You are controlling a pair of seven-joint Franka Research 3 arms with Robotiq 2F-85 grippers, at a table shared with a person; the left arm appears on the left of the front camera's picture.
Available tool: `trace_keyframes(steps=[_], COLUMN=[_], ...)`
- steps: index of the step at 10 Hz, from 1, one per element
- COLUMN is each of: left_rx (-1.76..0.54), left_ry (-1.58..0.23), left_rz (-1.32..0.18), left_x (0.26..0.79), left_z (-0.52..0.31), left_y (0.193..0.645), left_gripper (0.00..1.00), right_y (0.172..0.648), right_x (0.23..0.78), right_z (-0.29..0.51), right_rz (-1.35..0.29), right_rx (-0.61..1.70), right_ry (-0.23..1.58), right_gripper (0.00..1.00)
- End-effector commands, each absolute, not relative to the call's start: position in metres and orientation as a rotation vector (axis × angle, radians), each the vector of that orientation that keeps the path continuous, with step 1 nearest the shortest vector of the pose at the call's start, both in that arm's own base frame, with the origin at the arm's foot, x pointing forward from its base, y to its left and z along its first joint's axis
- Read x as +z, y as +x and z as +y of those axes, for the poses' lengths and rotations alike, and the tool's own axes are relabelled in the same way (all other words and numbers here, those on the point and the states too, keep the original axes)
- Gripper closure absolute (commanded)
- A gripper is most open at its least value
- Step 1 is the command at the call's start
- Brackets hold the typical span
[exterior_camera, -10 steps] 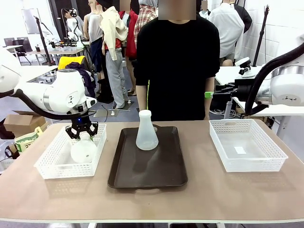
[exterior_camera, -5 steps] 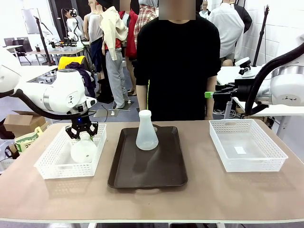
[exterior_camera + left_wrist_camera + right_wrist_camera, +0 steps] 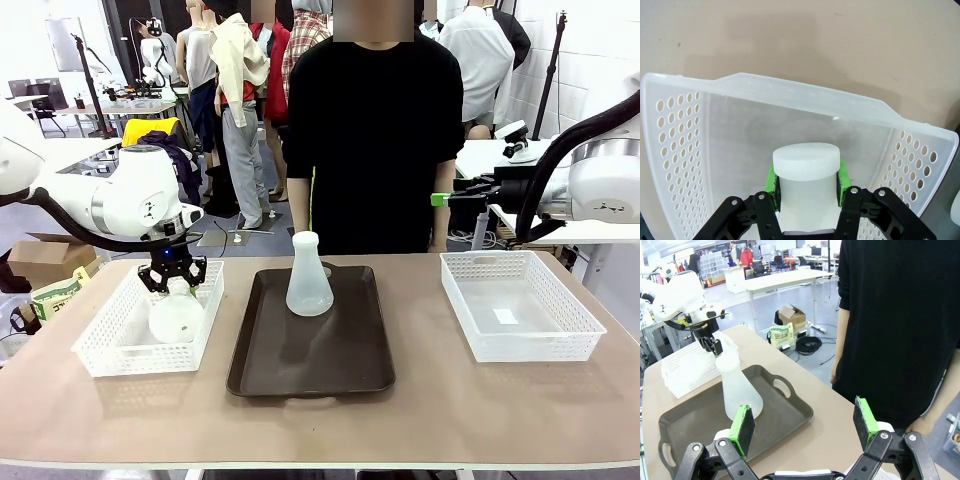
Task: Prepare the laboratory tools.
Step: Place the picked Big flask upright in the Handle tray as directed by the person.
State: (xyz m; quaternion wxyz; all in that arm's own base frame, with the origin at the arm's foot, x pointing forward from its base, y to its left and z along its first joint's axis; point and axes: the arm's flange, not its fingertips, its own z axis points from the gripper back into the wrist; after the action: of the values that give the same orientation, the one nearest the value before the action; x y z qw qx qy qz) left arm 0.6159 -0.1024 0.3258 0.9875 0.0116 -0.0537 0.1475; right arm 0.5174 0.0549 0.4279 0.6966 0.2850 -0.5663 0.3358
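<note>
Starting at the counter's [image 3: 120, 410] left edge, I see the white perforated plastic basket [image 3: 105, 345] with my left claw [image 3: 172, 283] lowered into it from above. Through the left wrist camera, that claw [image 3: 807, 182] has its green pads [image 3: 772, 181] pressed against both sides of the neck of a frosted-white translucent conical flask [image 3: 806, 175], just under the flat round rim; so it is clamped on the flask. From the front, this flask [image 3: 177, 315] lies on its side inside the basket, with its neck towards the far end and its wide base towards the near end.

At the middle of the counter lies the dark brown rectangular tray [image 3: 330, 370] with cut-out handles at its near and far ends. A second frosted-white conical flask [image 3: 308, 278] stands upright on the tray's far half, free of any claw. The right wrist camera shows this flask [image 3: 740, 387] on the tray [image 3: 685, 425] as well.

A person in a black top [image 3: 372, 130] stands at the counter's far edge, behind the tray.

Towards the right edge sits another white perforated basket [image 3: 540, 345], with a small pale slip on its floor; I can't read any writing on it.

My right claw [image 3: 806, 426] is spread wide, holding nothing, raised above the counter's far right side. From the front, its green pad [image 3: 438, 199] shows beside the person's arm.

I can't make out any brand or label on the flasks.
</note>
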Motion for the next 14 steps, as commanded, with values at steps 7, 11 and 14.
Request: trace_keyframes(steps=[7,11,14], left_rx=[0.213,0.246,0.246], left_ry=[-0.061,-0.04,-0.04], left_rz=[-0.07,-0.065,-0.065], left_x=[0.408,0.401,0.401], left_z=[-0.059,-0.061,-0.061], left_y=[0.558,0.573,0.573], left_gripper=[1.0,1.0,1.0], right_y=[0.517,0.517,0.517], right_x=[0.429,0.429,0.429], right_z=[0.055,0.055,0.055], right_rz=[-1.248,-1.248,-1.248], right_rx=[0.745,0.745,0.745], right_ry=[0.636,0.636,0.636], right_gripper=[0.0,0.0,0.0])
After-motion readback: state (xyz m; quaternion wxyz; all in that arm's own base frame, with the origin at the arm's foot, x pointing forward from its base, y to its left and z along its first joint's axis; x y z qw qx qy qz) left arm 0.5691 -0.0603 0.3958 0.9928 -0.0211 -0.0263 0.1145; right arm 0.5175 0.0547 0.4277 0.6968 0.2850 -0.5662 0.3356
